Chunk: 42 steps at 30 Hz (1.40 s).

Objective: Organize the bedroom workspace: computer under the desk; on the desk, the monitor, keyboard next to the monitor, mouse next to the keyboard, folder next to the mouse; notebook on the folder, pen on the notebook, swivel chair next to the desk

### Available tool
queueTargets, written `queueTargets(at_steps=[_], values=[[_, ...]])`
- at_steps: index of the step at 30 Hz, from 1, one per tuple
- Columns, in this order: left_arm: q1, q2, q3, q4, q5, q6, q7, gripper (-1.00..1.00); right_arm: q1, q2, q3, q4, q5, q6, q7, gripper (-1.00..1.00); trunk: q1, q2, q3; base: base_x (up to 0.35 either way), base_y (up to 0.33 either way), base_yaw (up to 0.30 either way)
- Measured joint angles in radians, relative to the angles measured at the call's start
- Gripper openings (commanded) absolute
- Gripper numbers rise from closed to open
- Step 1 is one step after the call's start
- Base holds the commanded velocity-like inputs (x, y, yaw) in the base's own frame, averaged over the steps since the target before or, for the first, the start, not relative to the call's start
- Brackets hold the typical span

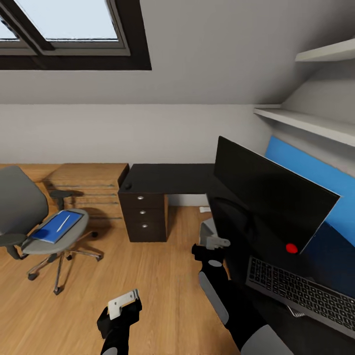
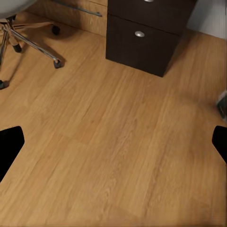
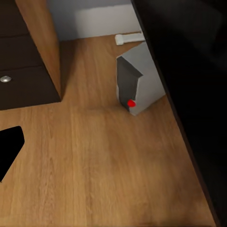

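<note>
Room: attic bedroom point(image 1: 197, 74), sloped grey ceiling, skylight point(image 1: 64, 24), wood floor point(image 1: 162, 276).
Desk point(image 1: 167, 177): black top, drawer unit point(image 1: 143, 214) beneath.
Monitor point(image 1: 268, 197): on the desk, red dot low on its screen.
Keyboard point(image 1: 301, 291): on the desk, just in front of the monitor.
Mouse point(image 1: 128, 186): small dark lump near the desk's far left corner.
Computer point(image 3: 137, 80): grey tower on the floor under the desk edge, red light on front.
Chair point(image 1: 34, 217): well apart from the desk, to its left.
Folder point(image 1: 56, 226): blue, flat on the chair seat.
Pen point(image 1: 62, 223): pale stick lying on the folder.
Left claw point(image 1: 123, 301): over bare floor, fingers spread wide, empty.
Right claw point(image 1: 217, 242): by the desk edge above the tower, holding nothing; spread cannot be told.
</note>
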Motion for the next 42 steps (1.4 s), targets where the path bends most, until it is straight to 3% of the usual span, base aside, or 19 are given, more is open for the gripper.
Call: queueTargets(at_steps=[11,15,19,22,26,33,42], values=[[0.0,0.003,0.011,0.002,0.001,-0.002,0.0,1.0,0.0,0.002,-0.001,0.0,0.002,0.0,-0.002,1.0,0.0,0.0,0.0,-0.015,-0.339,-0.002],[0.0,0.01,0.069,0.002,0.03,-0.002,-0.002,1.0,-0.001,0.001,0.0,0.001,0.002,0.0,0.001,1.0,0.0,0.0,0.0,0.0,-0.347,0.0],[0.0,0.024,0.118,0.001,0.095,-0.001,-0.007,1.0,-0.001,0.0,-0.001,0.018,0.003,-0.022,0.01,1.0,0.0,0.0,0.0,0.007,-0.309,0.0],[0.0,0.044,0.138,-0.004,0.141,-0.001,-0.012,1.0,-0.002,0.0,-0.005,0.086,0.003,-0.062,0.021,1.0,0.0,0.0,0.0,0.003,-0.102,0.0],[0.0,0.055,0.143,-0.007,0.162,-0.001,-0.02,1.0,-0.005,-0.004,-0.008,0.162,0.004,-0.101,0.048,1.0,0.0,0.0,0.0,0.001,-0.032,0.0],[0.0,0.058,0.144,-0.009,0.169,-0.001,-0.024,1.0,-0.023,-0.027,-0.01,0.298,0.001,-0.215,0.114,1.0,0.0,0.0,0.0,0.0,-0.007,0.0],[0.0,0.058,0.142,-0.009,0.17,0.0,-0.024,1.0,-0.105,-0.034,-0.013,0.505,0.002,-0.359,0.143,1.0,0.0,0.0,0.0,0.0,0.0,0.0]])
